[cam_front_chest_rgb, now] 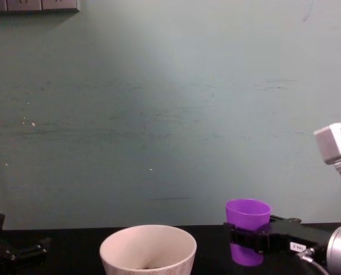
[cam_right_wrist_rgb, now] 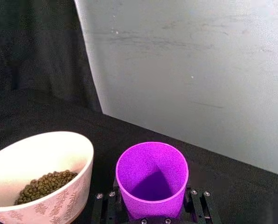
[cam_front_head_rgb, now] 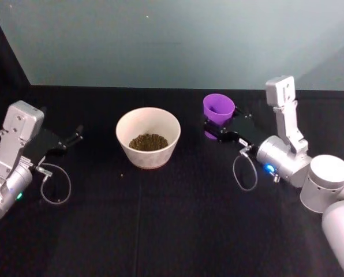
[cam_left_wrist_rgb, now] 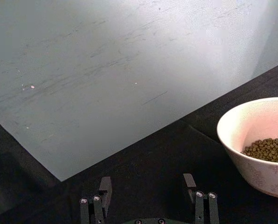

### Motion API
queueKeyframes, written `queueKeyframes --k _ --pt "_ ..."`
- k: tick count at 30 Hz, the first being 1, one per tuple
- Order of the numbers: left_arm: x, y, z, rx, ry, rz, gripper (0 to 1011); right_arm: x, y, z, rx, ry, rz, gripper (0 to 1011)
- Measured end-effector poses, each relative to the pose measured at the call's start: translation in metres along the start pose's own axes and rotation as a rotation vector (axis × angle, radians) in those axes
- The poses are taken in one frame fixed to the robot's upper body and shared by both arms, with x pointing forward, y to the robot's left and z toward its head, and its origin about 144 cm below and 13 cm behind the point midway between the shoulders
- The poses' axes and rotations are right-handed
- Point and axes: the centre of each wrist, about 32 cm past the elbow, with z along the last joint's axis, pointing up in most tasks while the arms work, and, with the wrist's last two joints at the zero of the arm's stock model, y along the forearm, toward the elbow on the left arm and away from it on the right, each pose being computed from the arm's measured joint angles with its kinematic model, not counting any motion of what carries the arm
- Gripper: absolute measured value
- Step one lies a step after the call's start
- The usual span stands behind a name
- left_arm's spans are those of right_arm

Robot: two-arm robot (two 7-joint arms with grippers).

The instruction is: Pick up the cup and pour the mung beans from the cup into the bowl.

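Note:
The purple cup (cam_front_head_rgb: 219, 107) stands upright to the right of the bowl, low over the black table, and my right gripper (cam_front_head_rgb: 223, 122) is shut on its lower half. In the right wrist view the cup (cam_right_wrist_rgb: 152, 177) shows a bare purple inside, with a finger (cam_right_wrist_rgb: 198, 201) on either side. The cream bowl (cam_front_head_rgb: 154, 157) sits at the table's middle with the mung beans (cam_front_head_rgb: 148, 142) lying as a dark pile in its bottom. My left gripper (cam_front_head_rgb: 74, 135) rests open and empty at the far left, apart from the bowl (cam_left_wrist_rgb: 265, 176).
A pale green wall (cam_front_head_rgb: 172, 40) rises behind the black table's back edge (cam_front_head_rgb: 103, 86). A stray grain (cam_front_head_rgb: 122, 175) lies in front of the bowl. A cable loop (cam_front_head_rgb: 245, 170) hangs from the right wrist.

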Motion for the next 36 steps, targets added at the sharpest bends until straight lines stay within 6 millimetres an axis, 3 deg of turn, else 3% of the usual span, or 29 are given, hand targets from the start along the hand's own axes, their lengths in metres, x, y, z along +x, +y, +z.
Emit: queueKeyframes --k 3,4,27,31,36 --pt "0.000 0.000 0.000 0.000 0.000 0.000 1000 -0.002 0.001 -0.006 0.020 -0.022 0.006 717" --pt "0.000 0.000 0.000 0.000 0.000 0.000 1000 0.001 0.002 -0.025 0.059 -0.039 0.026 717" --pt "0.000 0.000 0.000 0.000 0.000 0.000 1000 0.002 0.007 -0.025 0.015 -0.043 0.066 717" --pt "0.000 0.000 0.000 0.000 0.000 0.000 1000 0.002 0.007 -0.025 0.011 -0.040 0.068 776" --pt "0.000 0.000 0.000 0.000 0.000 0.000 1000 0.002 0.007 -0.024 0.014 -0.035 0.068 934"
